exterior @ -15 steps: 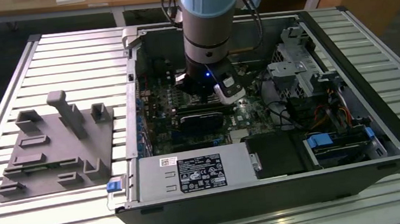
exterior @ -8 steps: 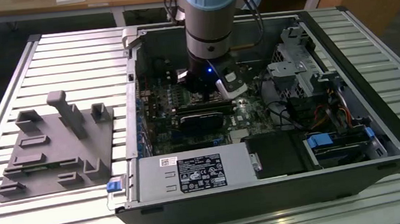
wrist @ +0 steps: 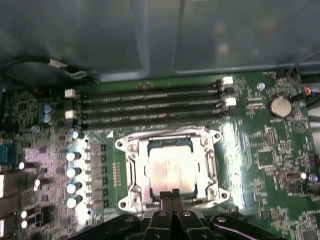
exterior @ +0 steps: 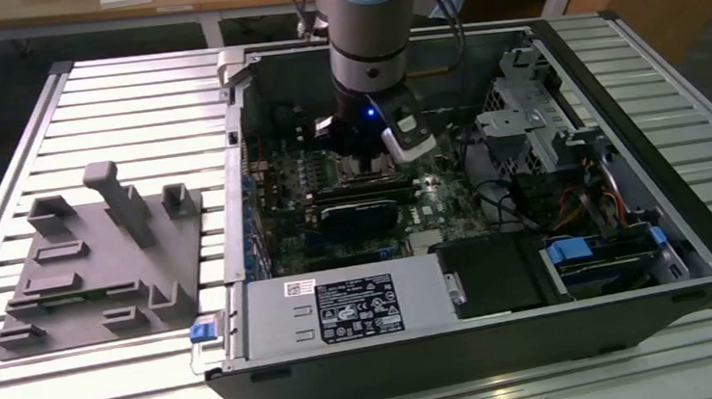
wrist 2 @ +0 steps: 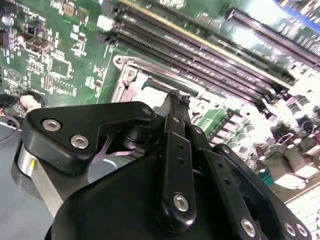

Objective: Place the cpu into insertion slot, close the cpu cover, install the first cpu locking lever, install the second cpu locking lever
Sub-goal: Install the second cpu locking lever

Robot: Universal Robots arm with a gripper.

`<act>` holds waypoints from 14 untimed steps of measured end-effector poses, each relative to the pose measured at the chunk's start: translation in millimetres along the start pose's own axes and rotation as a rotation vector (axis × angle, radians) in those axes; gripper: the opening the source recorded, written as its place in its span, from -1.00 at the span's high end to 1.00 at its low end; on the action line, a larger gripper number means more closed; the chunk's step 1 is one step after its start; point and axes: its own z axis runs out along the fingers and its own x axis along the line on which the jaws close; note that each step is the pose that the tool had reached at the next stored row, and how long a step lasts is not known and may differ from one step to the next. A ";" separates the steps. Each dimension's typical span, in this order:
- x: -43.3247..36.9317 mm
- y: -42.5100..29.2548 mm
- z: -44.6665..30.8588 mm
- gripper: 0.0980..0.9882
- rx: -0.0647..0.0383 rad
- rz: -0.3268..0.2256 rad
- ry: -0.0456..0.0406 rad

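The cpu lies flat in its socket on the green motherboard, its dull silvery top showing through a window. The cpu cover, a thin silvery frame, lies down around it. In the first wrist view my gripper is at the socket's near edge, its two black fingertips pressed together and touching the frame's rim. Nothing is pinched between them. In the second wrist view the gripper points at the same socket frame. In the exterior view the arm reaches down into the open computer case, with the gripper over the board.
Several black memory slots run along the far side of the socket. A row of capacitors and a coin battery flank it. The case holds a power supply and a drive cage. A grey fixture plate lies on the slatted table.
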 end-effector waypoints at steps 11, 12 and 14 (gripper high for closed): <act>-2.8 23.4 4.1 0.98 0.035 -0.001 -0.0036; -2.9 26.5 4.6 0.98 0.039 -0.001 -0.0040; -2.9 27.5 4.8 0.98 0.041 -0.001 -0.0043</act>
